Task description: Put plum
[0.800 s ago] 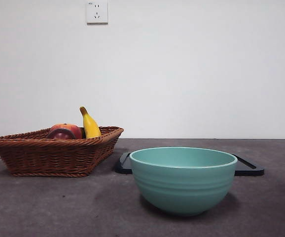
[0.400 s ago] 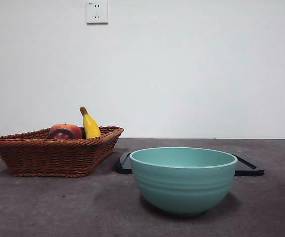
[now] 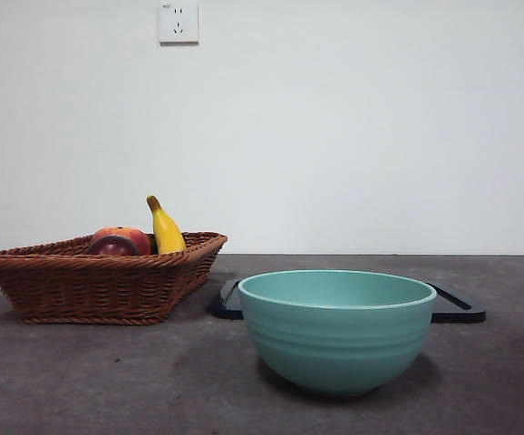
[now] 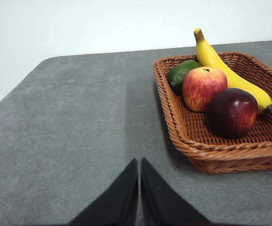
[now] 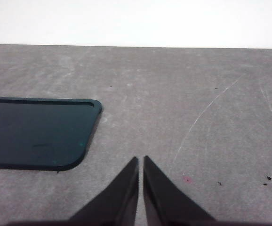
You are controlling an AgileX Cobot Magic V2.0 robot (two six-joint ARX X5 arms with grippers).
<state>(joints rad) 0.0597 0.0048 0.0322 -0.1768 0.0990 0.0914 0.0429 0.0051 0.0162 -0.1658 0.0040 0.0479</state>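
Grey tabletop: the dark maroon glossy plum (image 4: 232, 112) lies untouched in the brown woven wicker basket (image 4: 206, 153), at two o'clock from the left gripper (image 4: 139, 162); both grippers closed, empty, right gripper (image 5: 140, 160) waiting. Everything remains.

The right gripper (image 5: 140, 162) is seen rising from the lower edge, its two black jaws brought together with only a thin slit left between their tips, and nothing is held between them. A grey table surface (image 5: 183, 89) is spread beneath it, marked by a long pale scratch (image 5: 206, 113), a small pinkish spot (image 5: 188, 179) close to the jaw tips, and a few dark specks (image 5: 268, 178). A dark, flat tray (image 5: 32, 134) with a rounded corner and a raised rim lies on the table, apart from the jaws. A white wall (image 5: 136, 21) is seen beyond the table's far edge.
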